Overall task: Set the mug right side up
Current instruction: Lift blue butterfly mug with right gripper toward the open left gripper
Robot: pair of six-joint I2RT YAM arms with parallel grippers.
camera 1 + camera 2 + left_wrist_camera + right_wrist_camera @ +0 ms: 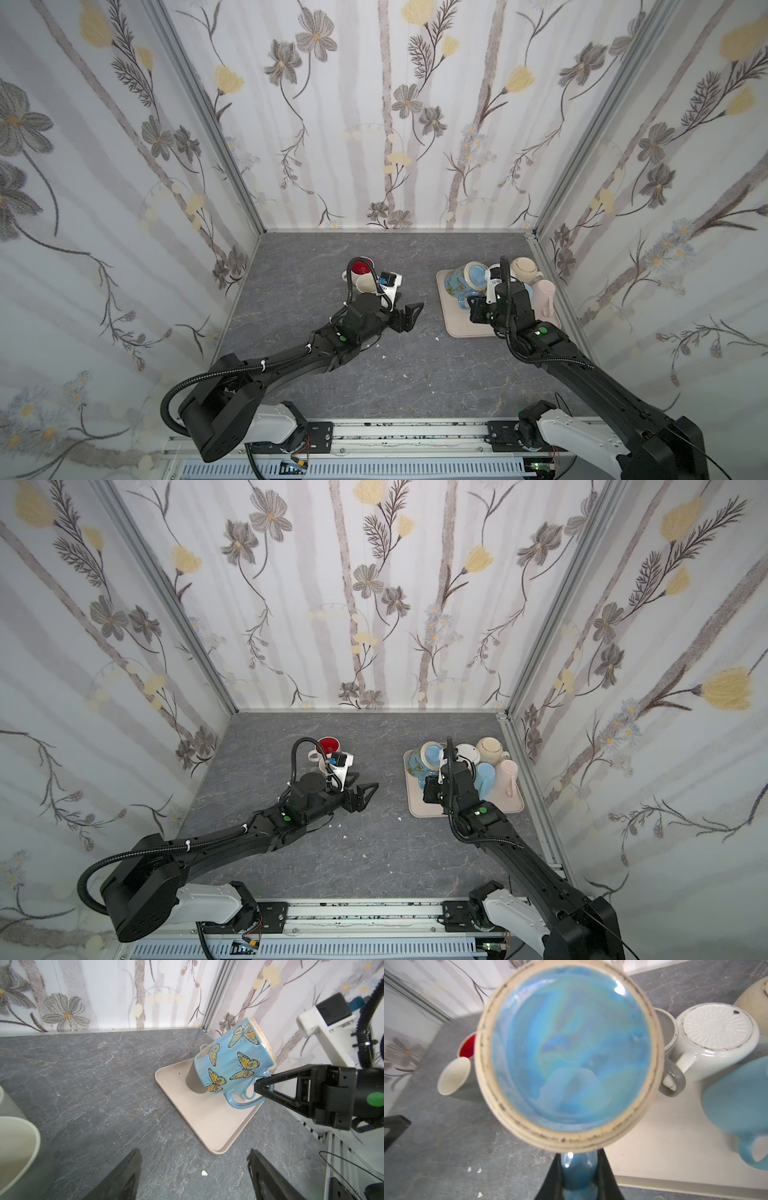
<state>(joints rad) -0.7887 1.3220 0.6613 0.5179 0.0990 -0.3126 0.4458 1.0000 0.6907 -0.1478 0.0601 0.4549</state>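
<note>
Blue-glazed butterfly mug (232, 1059) is being gripped by its handle (239, 1103) in the right gripper's (579, 1176) narrow claw, tilted base-up over the tray's (207, 1126) far left corner. Uprighting is being judged under half done. The left gripper (193, 1159) is being held wide, empty.

The glossy blue ceramic mug (226, 1057) is painted with yellow-orange butterflies. The flat plastic tray (207, 1122) is coloured beige; the stone-look tabletop (93, 1084) is veined in grey.

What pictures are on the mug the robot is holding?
Yellow-orange butterflies on the blue mug, seen best in the left wrist view.
</note>
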